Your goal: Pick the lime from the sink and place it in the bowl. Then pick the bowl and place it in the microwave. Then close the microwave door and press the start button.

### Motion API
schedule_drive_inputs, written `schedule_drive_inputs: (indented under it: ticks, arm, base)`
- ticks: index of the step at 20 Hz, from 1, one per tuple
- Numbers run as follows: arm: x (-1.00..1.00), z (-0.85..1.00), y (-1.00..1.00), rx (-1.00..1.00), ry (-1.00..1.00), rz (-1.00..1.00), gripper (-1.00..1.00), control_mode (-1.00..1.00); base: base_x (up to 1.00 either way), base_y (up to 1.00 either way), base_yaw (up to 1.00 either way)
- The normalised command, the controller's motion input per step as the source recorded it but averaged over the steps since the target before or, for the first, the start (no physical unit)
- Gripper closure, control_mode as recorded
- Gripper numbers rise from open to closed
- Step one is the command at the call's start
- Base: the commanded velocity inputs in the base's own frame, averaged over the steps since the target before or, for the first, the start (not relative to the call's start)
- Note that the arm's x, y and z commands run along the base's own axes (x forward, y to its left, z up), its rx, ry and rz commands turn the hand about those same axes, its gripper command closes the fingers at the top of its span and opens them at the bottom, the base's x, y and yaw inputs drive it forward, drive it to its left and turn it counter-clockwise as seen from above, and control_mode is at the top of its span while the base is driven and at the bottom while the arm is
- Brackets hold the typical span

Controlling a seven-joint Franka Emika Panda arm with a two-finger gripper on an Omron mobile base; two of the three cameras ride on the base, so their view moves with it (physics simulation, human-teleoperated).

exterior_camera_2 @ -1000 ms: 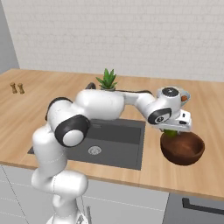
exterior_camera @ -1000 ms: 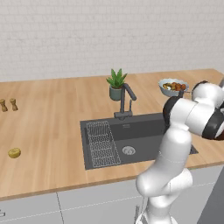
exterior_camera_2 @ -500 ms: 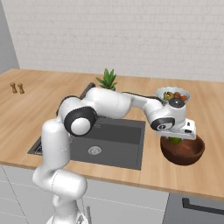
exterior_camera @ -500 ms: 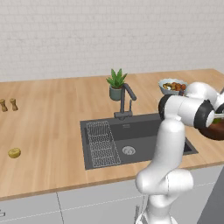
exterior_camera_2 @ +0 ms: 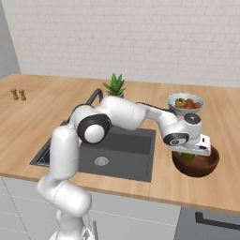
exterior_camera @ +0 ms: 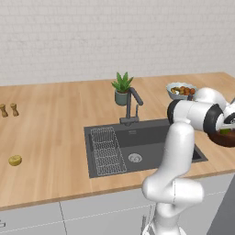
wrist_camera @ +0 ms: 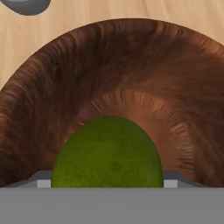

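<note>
Limes: one lime (wrist_camera: 107,153), green, held between the gripper's fingers at the wooden bowl's rim; it peeks over the rim in the right base view (exterior_camera_2: 188,156).
Bowls: two. The dark reddish-brown bowl stands on the tabletop (exterior_camera_2: 42,112) just right of the sink (exterior_camera: 156,140); a pale bowl of mixed food (exterior_camera_2: 185,103) stands behind it, nearer the wall.
Sink: one, a dark basin with one round drain (exterior_camera: 134,158), one wire rack (exterior_camera: 106,150) at its left end and one dark faucet (exterior_camera: 130,108) at the back edge.
Plant: one small potted plant (exterior_camera: 121,88) behind the faucet.
Shakers: two small brown ones (exterior_camera: 8,110) side by side at the far left of the tabletop.
Yellow fruit: one (exterior_camera: 15,160), alone on the wood, well apart from the sink.
Fingers: the gripper (exterior_camera_2: 190,153) hangs directly over the wooden bowl, dipped to its rim. The fingers stand wide apart. In the hand view the lime sits low between them, held above the bowl's floor.
Writing: none readable on any thing.
</note>
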Motion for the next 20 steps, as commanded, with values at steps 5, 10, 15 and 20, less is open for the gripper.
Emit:
schedule_drive_inputs:
  ticks: [5,10,15,20]
  arm:
    - [0.17,-0.23,0.0,0.0,0.0,0.0,1.0,-1.0]
    - [0.14,-0.21,0.0,0.0,0.0,0.0,1.0,-1.0]
    - [0.15,-0.22,0.0,0.0,0.0,0.0,-1.0,-1.0]
    - [0.15,-0.17,0.0,0.0,0.0,0.0,-1.0,-1.0]
  base:
    - [0.0,0.0,0.0]
    - [0.0,0.0,0.0]
    - [0.0,0.0,0.0]
    - [0.0,0.0,0.0]
